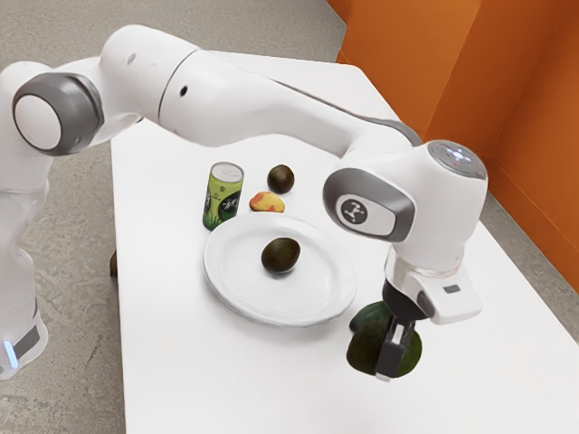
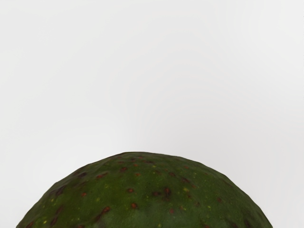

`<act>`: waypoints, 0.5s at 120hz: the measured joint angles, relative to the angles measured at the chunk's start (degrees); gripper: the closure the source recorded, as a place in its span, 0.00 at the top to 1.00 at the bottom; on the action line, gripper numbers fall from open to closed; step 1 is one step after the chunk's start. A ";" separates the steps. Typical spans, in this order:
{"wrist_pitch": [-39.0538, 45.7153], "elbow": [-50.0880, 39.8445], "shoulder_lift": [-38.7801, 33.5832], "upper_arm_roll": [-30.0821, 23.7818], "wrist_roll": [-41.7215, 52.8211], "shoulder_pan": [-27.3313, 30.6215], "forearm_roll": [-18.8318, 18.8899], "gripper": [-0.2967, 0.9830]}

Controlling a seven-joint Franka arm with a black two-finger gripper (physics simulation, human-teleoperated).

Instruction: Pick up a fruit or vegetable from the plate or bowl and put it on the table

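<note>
Okay, so the fingers [image 1: 392, 354] look clamped around the big green avocado [image 1: 364, 354], just off the plate [image 1: 262, 316] – can't tell if it's touching down. I'd lower gently until the table [image 1: 226, 389] takes the weight, then open slowly so it doesn't roll. A smaller dark fruit [image 1: 280, 256] sits on the plate; beyond are a green can [image 1: 223, 199], a red-yellow fruit [image 1: 267, 202] and a round dark one [image 1: 280, 178]. White tabletop, orange wall [image 1: 525, 117], grey floor [image 1: 271, 27] – nice room.
</note>
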 joint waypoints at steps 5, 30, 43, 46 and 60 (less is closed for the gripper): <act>0.00 0.04 0.12 -0.01 0.07 -0.02 0.09 0.70; 0.00 0.00 0.39 0.09 0.36 0.02 0.13 0.75; -0.04 0.05 0.48 0.26 0.46 0.10 0.25 0.76; -0.06 0.04 0.59 0.46 0.47 0.20 0.31 0.76; -0.23 0.04 0.63 2.06 0.56 0.45 0.29 0.77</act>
